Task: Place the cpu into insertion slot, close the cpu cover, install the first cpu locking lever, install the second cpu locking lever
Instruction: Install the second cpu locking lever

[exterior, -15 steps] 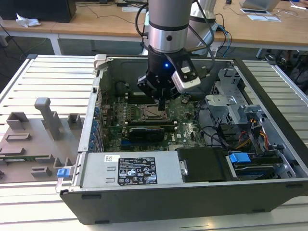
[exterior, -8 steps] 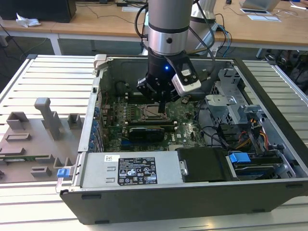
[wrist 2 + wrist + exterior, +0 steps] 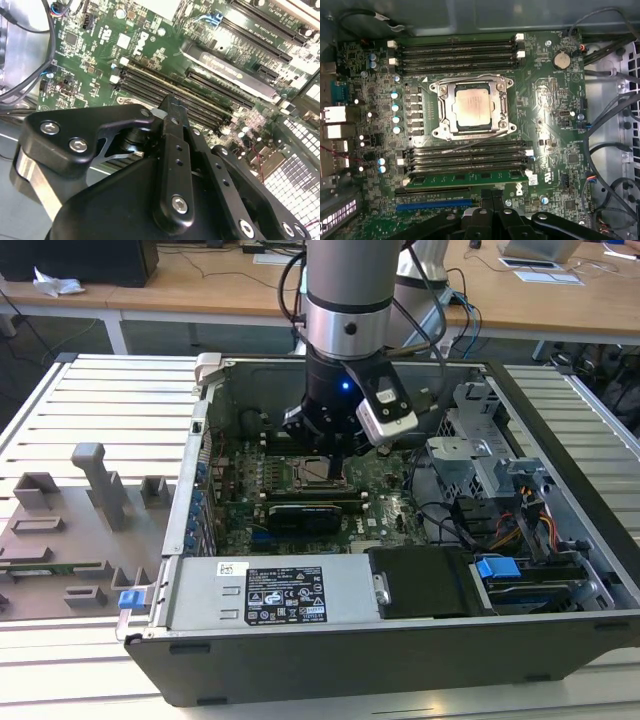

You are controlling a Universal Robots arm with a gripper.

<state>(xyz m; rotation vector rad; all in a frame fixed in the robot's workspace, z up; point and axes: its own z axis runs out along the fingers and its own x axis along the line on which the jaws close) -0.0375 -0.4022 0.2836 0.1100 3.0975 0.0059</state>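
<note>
Hanging straight down into the open computer case, the arm has its gripper low over the motherboard. Fingers look pressed together with nothing between them (best seen in the second wrist view). The first wrist view has the socket: the cpu cover lies flat around the cpu, seated in its slot, apart from the gripper.

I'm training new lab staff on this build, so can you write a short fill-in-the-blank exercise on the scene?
1. The cpu sits in the motherboard's ____.
2. The cpu cover lies ____ around it.
3. The hand hangs over the ____ computer case.

Missing words: socket; closed; open
</note>
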